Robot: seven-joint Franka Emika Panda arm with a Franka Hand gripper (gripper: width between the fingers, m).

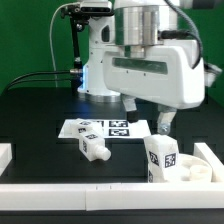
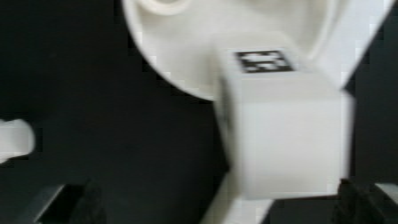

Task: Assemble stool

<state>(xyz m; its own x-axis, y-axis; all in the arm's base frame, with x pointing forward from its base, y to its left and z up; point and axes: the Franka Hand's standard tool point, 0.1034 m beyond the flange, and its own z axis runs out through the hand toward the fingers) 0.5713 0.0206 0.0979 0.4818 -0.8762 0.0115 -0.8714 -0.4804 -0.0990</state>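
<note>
we see the gripper (image 1: 150,118) with its jaws spread wide, holding nothing, just above the upright leg (image 2: 276,130) on the round seat (image 2: 196,50), at the exterior view's right. we judge this leg is in place. the loose leg (image 1: 93,148) lies beside the marker board (image 1: 108,128), not yet mounted; other legs we cannot see.

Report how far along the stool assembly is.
Done, it seems: an upright leg stands on the seat at the exterior view's right; how firmly it sits cannot be told. In hand: nothing; the gripper hangs open over that leg. Left: a loose leg lies by the marker board.
</note>
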